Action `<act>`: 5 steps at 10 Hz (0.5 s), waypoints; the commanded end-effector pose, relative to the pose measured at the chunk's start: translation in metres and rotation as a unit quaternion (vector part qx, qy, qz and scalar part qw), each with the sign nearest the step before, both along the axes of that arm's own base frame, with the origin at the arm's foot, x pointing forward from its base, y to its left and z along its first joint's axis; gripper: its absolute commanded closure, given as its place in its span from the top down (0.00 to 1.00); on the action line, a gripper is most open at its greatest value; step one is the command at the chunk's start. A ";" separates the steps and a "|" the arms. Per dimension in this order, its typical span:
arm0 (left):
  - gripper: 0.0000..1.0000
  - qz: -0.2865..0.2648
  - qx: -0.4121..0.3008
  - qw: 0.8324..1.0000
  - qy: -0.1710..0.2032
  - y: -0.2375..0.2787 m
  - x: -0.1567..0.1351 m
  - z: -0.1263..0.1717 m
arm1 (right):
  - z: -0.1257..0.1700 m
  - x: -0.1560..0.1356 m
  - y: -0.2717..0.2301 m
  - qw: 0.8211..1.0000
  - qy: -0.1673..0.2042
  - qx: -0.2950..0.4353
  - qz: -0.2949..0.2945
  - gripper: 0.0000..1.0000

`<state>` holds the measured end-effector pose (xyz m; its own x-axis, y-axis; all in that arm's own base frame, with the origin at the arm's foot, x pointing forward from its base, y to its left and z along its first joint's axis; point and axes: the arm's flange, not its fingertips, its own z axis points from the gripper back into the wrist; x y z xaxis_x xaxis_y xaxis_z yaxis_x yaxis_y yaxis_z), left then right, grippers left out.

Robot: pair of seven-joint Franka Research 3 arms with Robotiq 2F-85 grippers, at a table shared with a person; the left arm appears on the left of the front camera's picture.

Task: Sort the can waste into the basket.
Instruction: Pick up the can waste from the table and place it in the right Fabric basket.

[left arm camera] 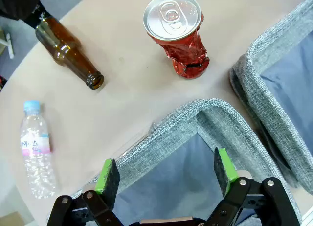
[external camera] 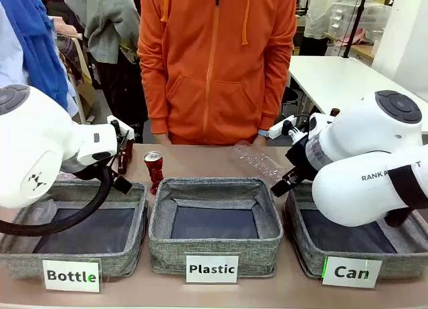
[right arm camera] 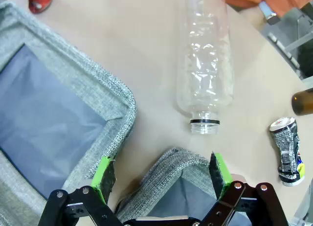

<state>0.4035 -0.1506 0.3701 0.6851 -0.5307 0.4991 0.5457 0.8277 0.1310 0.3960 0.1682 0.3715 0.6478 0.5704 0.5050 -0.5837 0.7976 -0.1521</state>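
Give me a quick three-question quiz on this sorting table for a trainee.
1. True or false: the dented red metal can with a silver top stands upright on the beige table.
2. Multiple choice: the left gripper is A) open, B) shut on a bottle, C) shut on a can.
3. Short answer: what word labels the middle grey woven fabric basket?
Key: 1 true; 2 A; 3 Plastic.
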 end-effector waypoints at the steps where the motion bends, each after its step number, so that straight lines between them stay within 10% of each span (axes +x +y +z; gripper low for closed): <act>1: 1.00 0.000 0.000 1.000 0.000 0.000 0.000 0.000 | 0.000 0.000 0.000 1.000 0.000 0.000 0.000 1.00; 5: 1.00 0.000 0.000 1.000 0.000 0.000 0.000 0.000 | 0.000 0.000 0.000 1.000 0.000 0.000 0.000 1.00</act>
<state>0.4035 -0.1506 0.3701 0.6851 -0.5307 0.4991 0.5457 0.8277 0.1310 0.3960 0.1683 0.3715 0.6475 0.5709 0.5048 -0.5840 0.7973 -0.1526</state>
